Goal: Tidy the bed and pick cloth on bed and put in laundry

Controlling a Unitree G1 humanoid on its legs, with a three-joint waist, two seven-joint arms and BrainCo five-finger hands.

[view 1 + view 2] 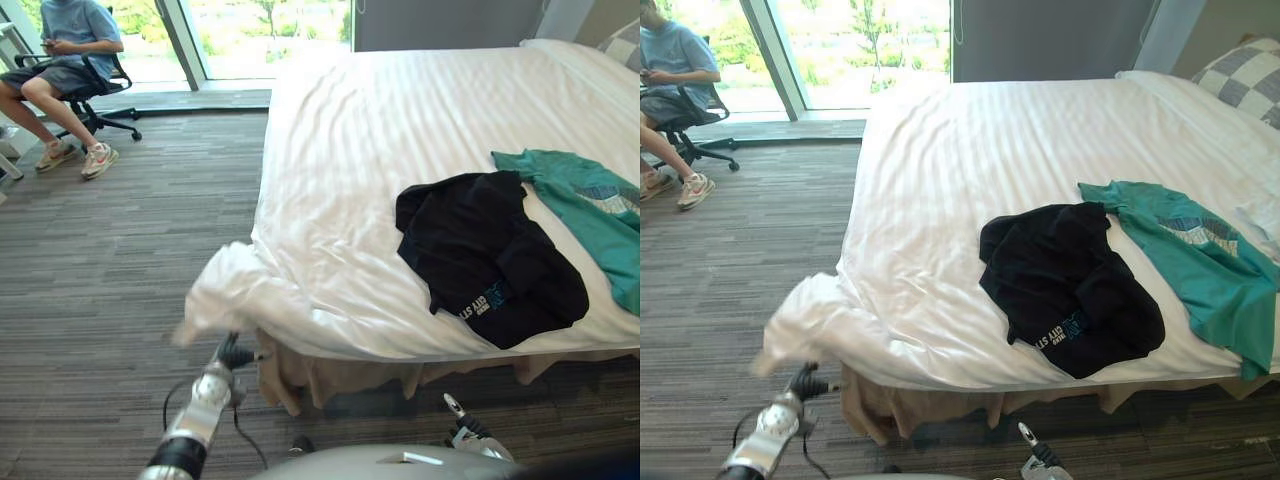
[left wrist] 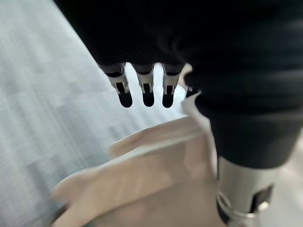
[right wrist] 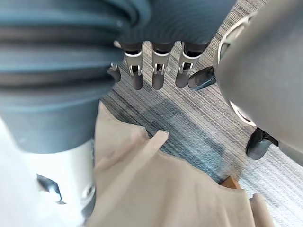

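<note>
A crumpled black shirt (image 1: 485,255) lies on the white duvet (image 1: 400,120) near the bed's foot edge. A teal shirt (image 1: 590,215) is spread just to its right, touching it. The duvet's near-left corner (image 1: 225,295) hangs off the bed toward the floor. My left hand (image 1: 235,355) is just below that hanging corner, low beside the bed, with its fingers (image 2: 147,92) straight and nothing in them. Down in front of the bed's foot my right hand (image 1: 462,420) hangs open, and its fingers (image 3: 158,75) point at the carpet.
A beige bed skirt (image 1: 330,380) runs under the duvet along the foot of the bed. A checked pillow (image 1: 1245,75) lies at the far right. A person sits on an office chair (image 1: 95,95) by the window, far left. Grey carpet (image 1: 120,260) lies left of the bed.
</note>
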